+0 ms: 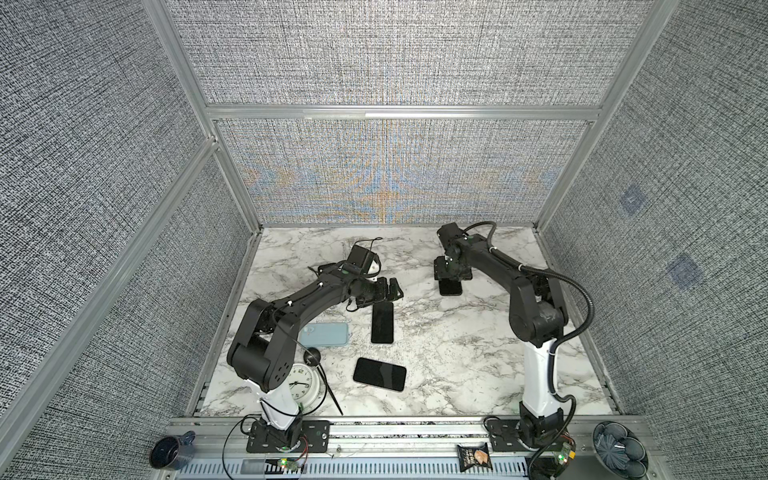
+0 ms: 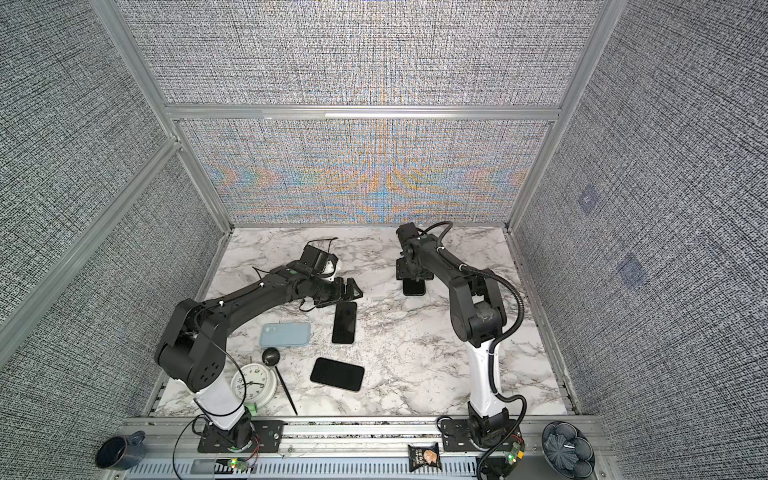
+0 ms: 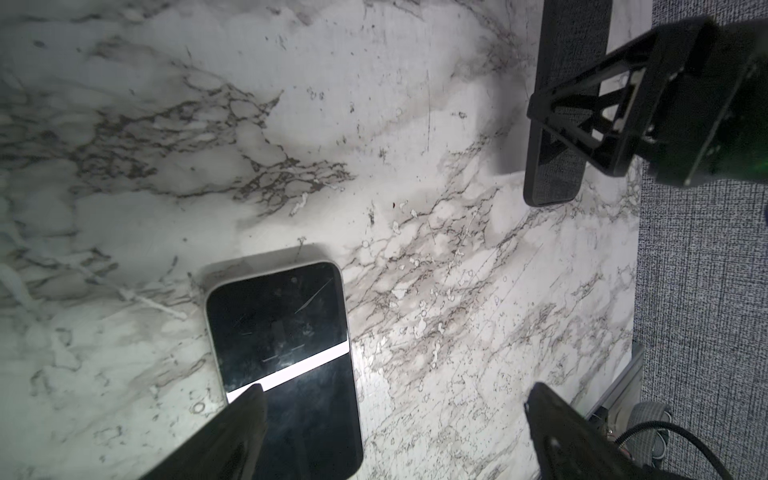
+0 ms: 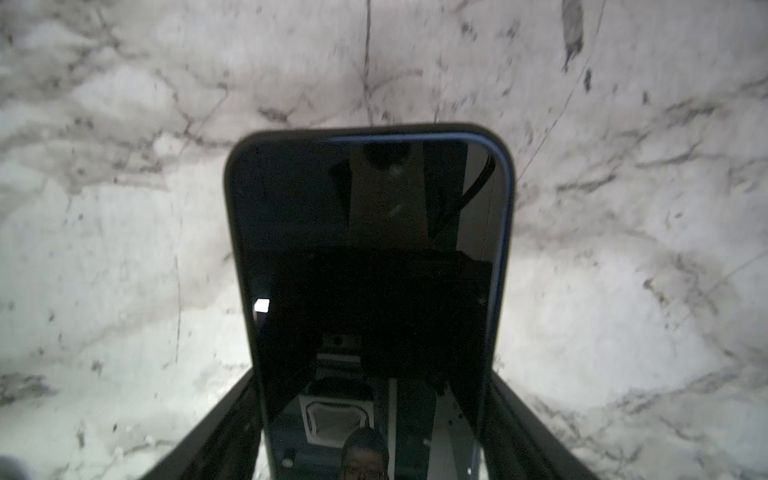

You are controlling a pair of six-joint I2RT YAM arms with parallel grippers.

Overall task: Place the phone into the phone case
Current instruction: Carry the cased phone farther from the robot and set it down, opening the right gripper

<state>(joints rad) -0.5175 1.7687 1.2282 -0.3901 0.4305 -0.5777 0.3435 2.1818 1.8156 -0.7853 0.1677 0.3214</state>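
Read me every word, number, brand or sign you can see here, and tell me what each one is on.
Clock: hour numerals ring the dial, too small to read with certainty.
Snack packet: printed, but too blurred to read.
Three phones: screens dark, no text.
Blue case: no text visible.
Nothing here can be quoted with certainty.
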